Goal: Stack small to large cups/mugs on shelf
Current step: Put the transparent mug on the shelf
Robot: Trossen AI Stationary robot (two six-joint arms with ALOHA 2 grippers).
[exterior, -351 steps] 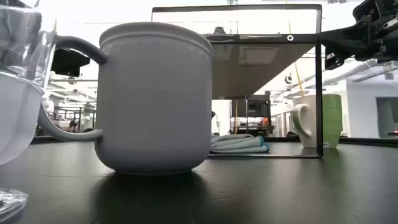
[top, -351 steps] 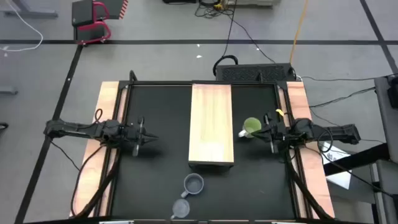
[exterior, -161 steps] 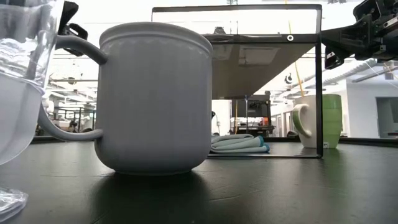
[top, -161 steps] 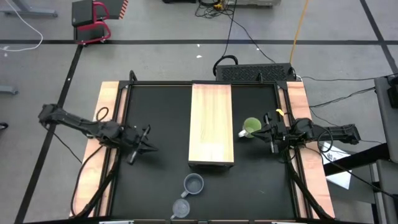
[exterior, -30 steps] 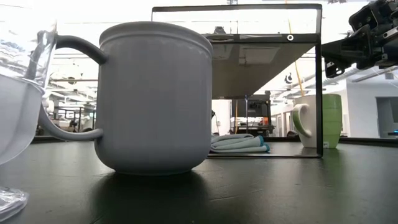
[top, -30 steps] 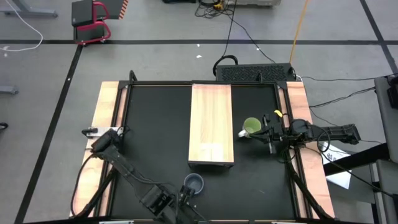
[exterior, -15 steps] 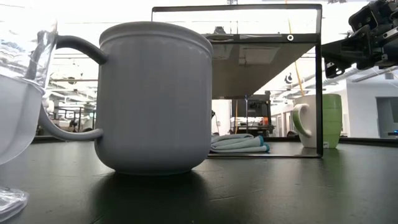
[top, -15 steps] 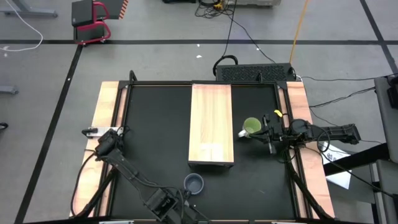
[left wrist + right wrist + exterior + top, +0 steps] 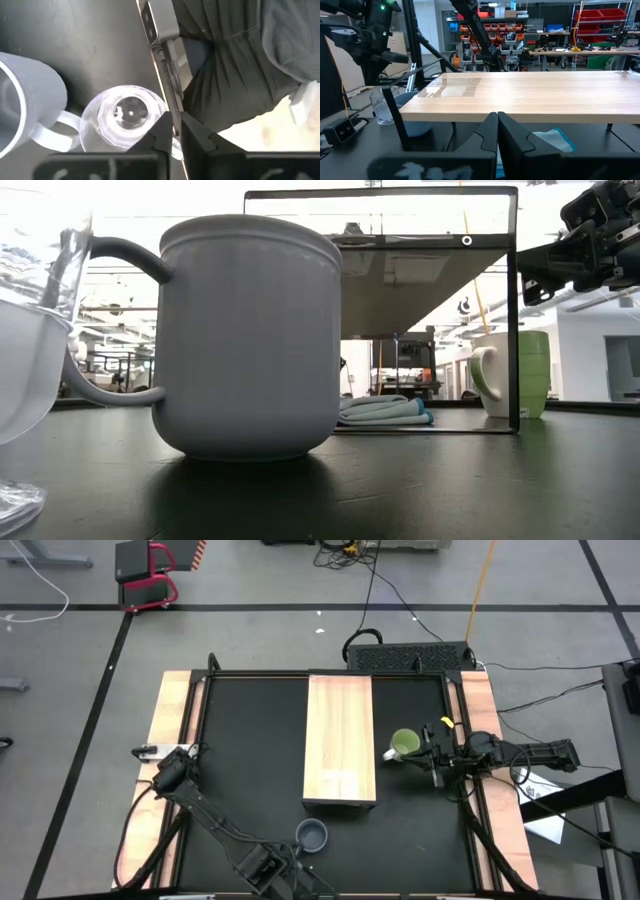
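Left fingers (image 9: 172, 134) shut over glass cup (image 9: 125, 125), upright; shelf (image 9: 340, 740) lengthwise front-to-back

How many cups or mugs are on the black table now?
3: the lime-green mug beside the light wooden shelf, the blue-grey handled mug near the front edge, and the clear glass cup under the left gripper.

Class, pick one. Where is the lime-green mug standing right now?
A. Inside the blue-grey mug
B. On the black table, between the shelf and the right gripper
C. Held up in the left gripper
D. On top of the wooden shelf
B: in the high view the lime-green mug stands on the black table, between the wooden shelf and the right gripper.
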